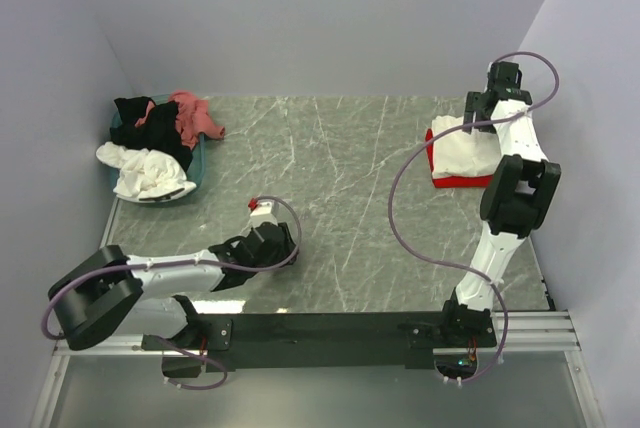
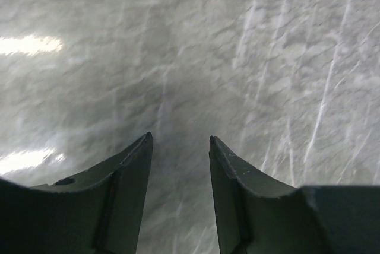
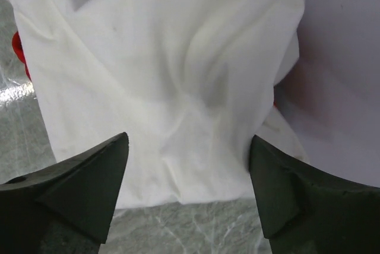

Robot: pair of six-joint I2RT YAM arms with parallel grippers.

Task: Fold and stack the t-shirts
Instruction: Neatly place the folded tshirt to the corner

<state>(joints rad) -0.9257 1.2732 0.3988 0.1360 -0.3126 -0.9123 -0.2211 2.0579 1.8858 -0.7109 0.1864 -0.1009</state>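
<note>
The folded cream t-shirt (image 3: 166,88) lies straight below my right hand (image 3: 189,138), at the far right of the table (image 1: 340,198), close to the side wall (image 3: 344,58). It sits on the red t-shirt (image 1: 455,183), whose edge shows along the near and left sides. The cream cloth is soft, matte and creased, with a loose fold across the middle. It is roughly square, so I read no clear long axis. My right fingers stand wide apart with nothing between them, just above the stack.

The unfolded shirts are heaped well apart from that stack, in a teal bin (image 1: 200,160) at the far left: black (image 1: 150,126), pink (image 1: 190,110) and white (image 1: 145,173), all crumpled together. My left hand (image 1: 262,212) is the nearer one to them. It hangs low over bare grey veined stone, fingers partly apart and empty. I judge the next reach is its job: forward and left toward the heap.
</note>
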